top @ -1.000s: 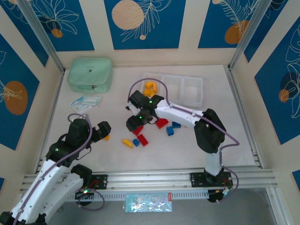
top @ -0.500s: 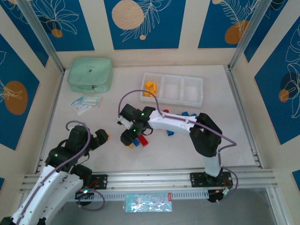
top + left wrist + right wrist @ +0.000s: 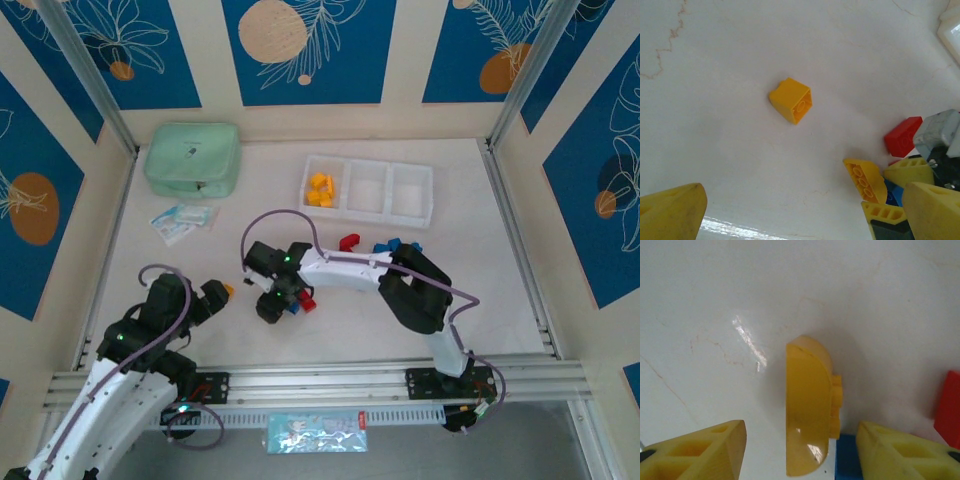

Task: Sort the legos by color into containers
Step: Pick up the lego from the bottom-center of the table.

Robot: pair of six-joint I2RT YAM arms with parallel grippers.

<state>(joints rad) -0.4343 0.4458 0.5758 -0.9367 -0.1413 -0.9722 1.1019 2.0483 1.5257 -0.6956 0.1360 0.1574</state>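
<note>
Glossy white tabletop (image 3: 790, 280); 1 rounded yellow plastic lego (image 3: 807, 415).

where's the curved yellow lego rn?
Right wrist view: the curved yellow lego lies on the table between the open fingers of the right gripper, blue lego beside it, red lego at the frame's right edge.

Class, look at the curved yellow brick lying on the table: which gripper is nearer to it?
Right. The right gripper straddles the curved yellow brick, a finger on each side. The left gripper hangs open off to its left, near a square yellow brick.
</note>
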